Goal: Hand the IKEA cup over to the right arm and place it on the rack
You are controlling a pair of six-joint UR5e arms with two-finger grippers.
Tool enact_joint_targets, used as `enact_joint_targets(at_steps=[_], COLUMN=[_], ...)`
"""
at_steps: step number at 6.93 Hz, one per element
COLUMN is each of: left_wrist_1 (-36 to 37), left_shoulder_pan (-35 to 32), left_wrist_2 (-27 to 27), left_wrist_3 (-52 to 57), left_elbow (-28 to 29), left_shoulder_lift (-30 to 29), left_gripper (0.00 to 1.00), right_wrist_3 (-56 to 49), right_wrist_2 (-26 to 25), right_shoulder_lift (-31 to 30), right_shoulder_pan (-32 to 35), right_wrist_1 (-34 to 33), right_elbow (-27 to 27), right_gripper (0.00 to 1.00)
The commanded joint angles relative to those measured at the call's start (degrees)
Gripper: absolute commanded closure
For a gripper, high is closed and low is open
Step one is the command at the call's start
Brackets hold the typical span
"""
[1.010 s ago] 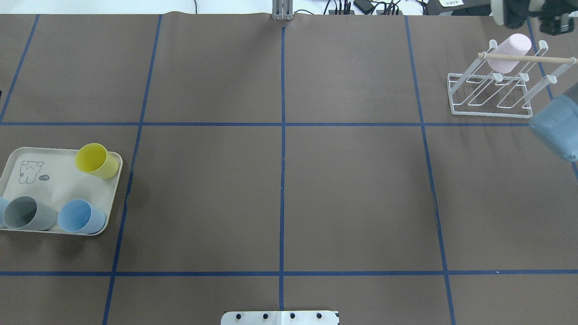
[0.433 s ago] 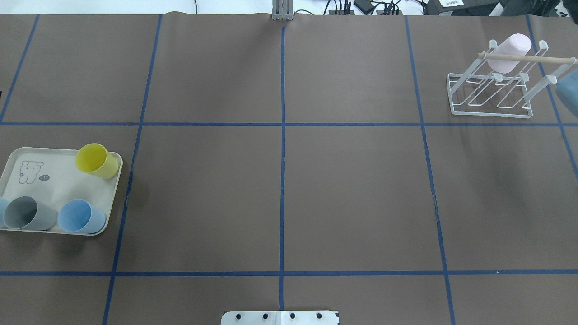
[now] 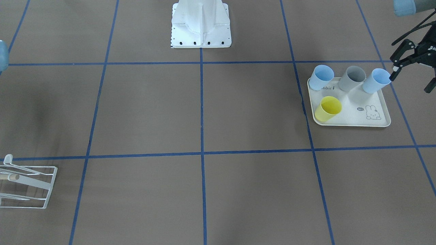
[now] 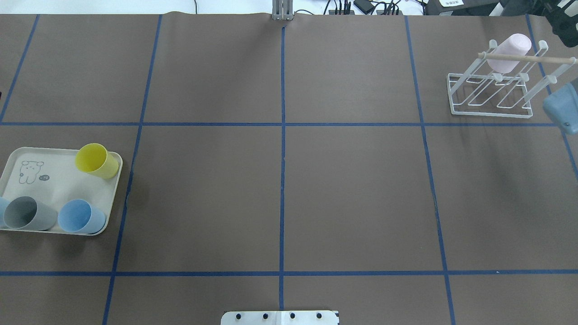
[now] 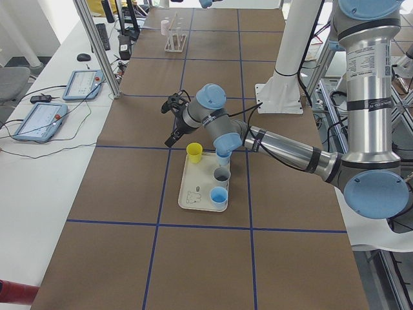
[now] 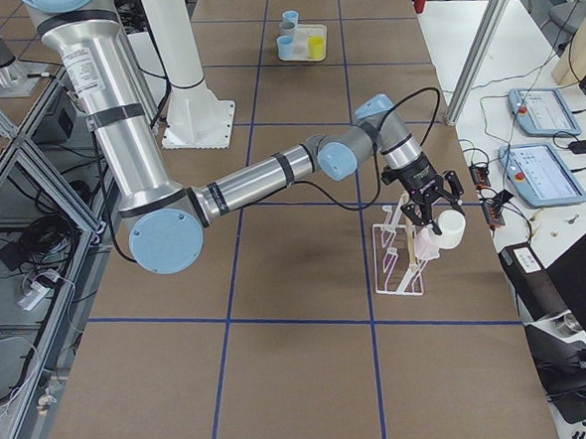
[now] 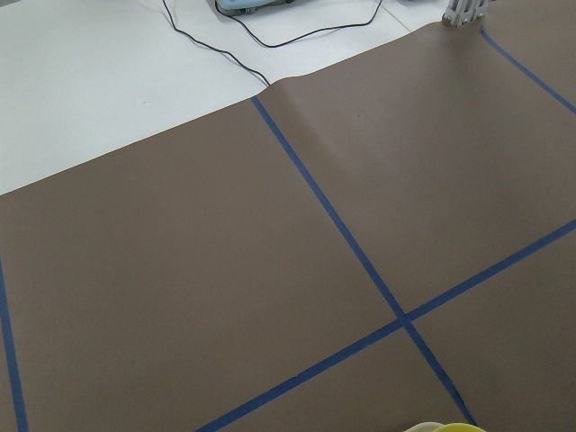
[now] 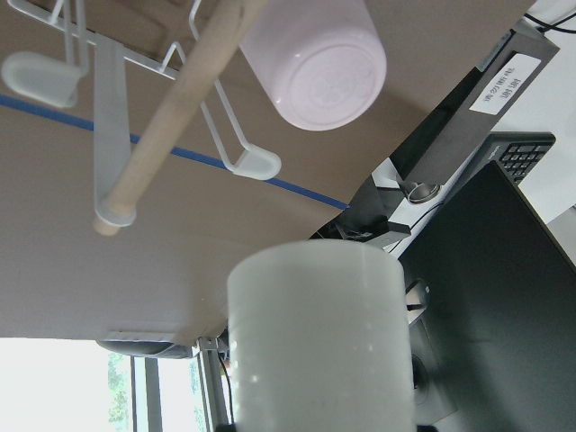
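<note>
The white wire rack (image 4: 490,92) with a wooden dowel (image 4: 524,58) stands at the far right and carries a pink cup (image 4: 510,52). It also shows in the front view (image 3: 27,185) and the exterior right view (image 6: 400,258). My right gripper (image 6: 434,209) is shut on a white cup (image 6: 450,231) and holds it in the air just beside the rack's far end. In the right wrist view the white cup (image 8: 315,342) hangs below the pink cup (image 8: 315,58) and the dowel (image 8: 171,117). My left gripper (image 3: 412,76) is open and empty beside a light blue cup (image 3: 376,80).
A cream rabbit-print tray (image 4: 54,180) at the left holds a yellow cup (image 4: 95,160), a grey cup (image 4: 27,213) and light blue cups (image 4: 80,216). My right arm's wrist (image 4: 562,108) hangs beside the rack. Blue tape lines cross the brown table.
My right gripper with the white cup has moved from above the rack's far side toward the right edge. The arm's wrist swung out and partly back. Tray and cups have not moved.
</note>
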Motion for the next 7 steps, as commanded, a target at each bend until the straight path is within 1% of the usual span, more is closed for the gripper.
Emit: enact_joint_targets(at_steps=[1,3,7], left_wrist_1=[-0.1,-0.1,-0.2], left_shoulder_pan=[-0.1,-0.1,0.0], left_wrist_2=[0.0,0.0,0.0], left_wrist_3=[0.0,0.0,0.0], left_elbow=[0.0,0.0,0.0], left_shoulder_lift=[0.0,0.0,0.0], left_gripper=[0.0,0.0,0.0], right_wrist_3=[-0.8,-0.5,-0.3], right_wrist_2=[-2.3,-5.7,-6.6], right_shoulder_lift=[-1.0,-1.0,-0.1], right_shoulder_pan=[-2.3,-4.2,-6.0], right_wrist_1=[0.5,0.5,0.6], right_elbow=[-1.9,-3.3,-5.8], right_gripper=[1.0,1.0,1.0])
